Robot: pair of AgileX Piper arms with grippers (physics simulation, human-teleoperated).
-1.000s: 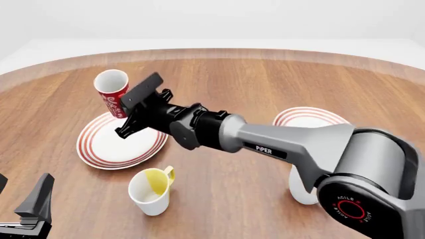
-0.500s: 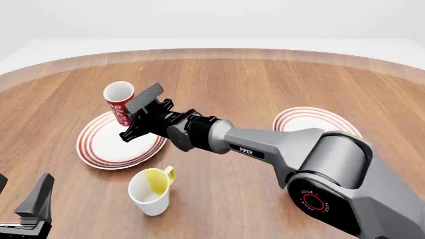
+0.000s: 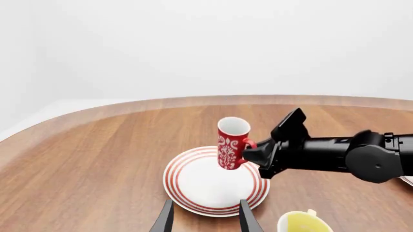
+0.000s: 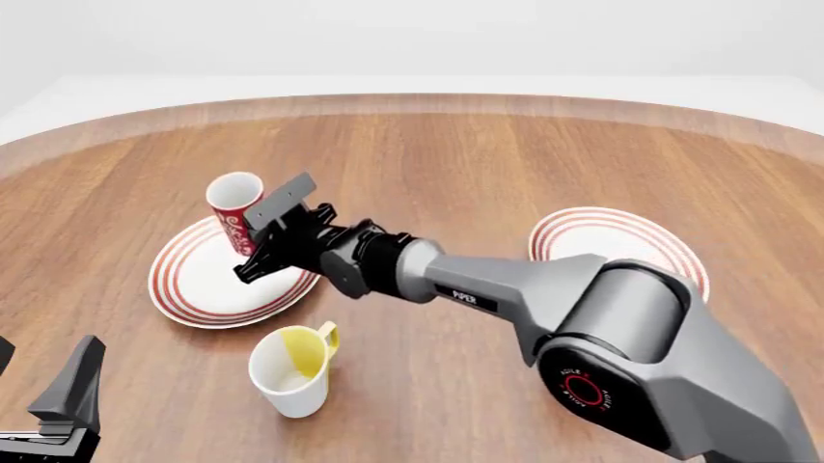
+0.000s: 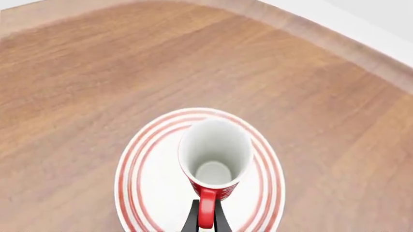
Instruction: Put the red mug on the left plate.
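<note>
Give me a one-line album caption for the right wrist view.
Right gripper holds the red mug by its handle over the left plate.

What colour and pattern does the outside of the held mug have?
Red with a white ornamental pattern on the red mug; the inside is white. The left wrist view shows it best.

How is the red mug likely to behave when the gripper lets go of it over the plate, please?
The red mug looks rigid, so it should not flex. It is tall and narrow and hangs tilted above the left plate, so it may tip if released now. The right gripper pinches only the thin handle, so the mug could swing or slip.
</note>
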